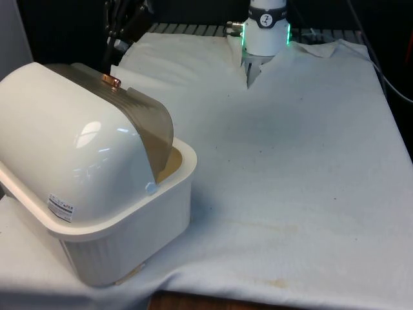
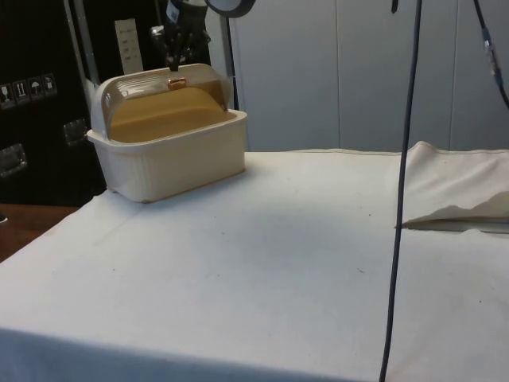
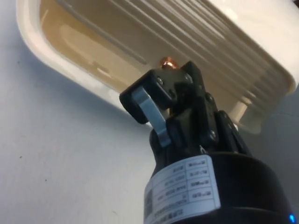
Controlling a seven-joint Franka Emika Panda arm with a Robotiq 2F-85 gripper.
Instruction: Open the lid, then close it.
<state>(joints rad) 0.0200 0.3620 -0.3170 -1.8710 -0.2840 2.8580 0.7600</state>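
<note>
Claw at the lid's copper handle, upper left of the side frame.
Our claw (image 2: 174, 62) hangs just above the handle (image 2: 176, 82), whether gripping it we cannot tell; the tinted lid (image 2: 163, 99) sits half rolled back on the bread box (image 2: 176, 157), far-left on the surface (image 2: 262, 263).

No readable text anywhere. White sticker (image 1: 61, 208) on bread box (image 1: 97, 194) dome: print too small to read. White label (image 3: 184, 186) on tool body: lines illegible. Pictogram stickers (image 2: 28, 87) on dark cabinet, side view: symbols unclear.
</note>
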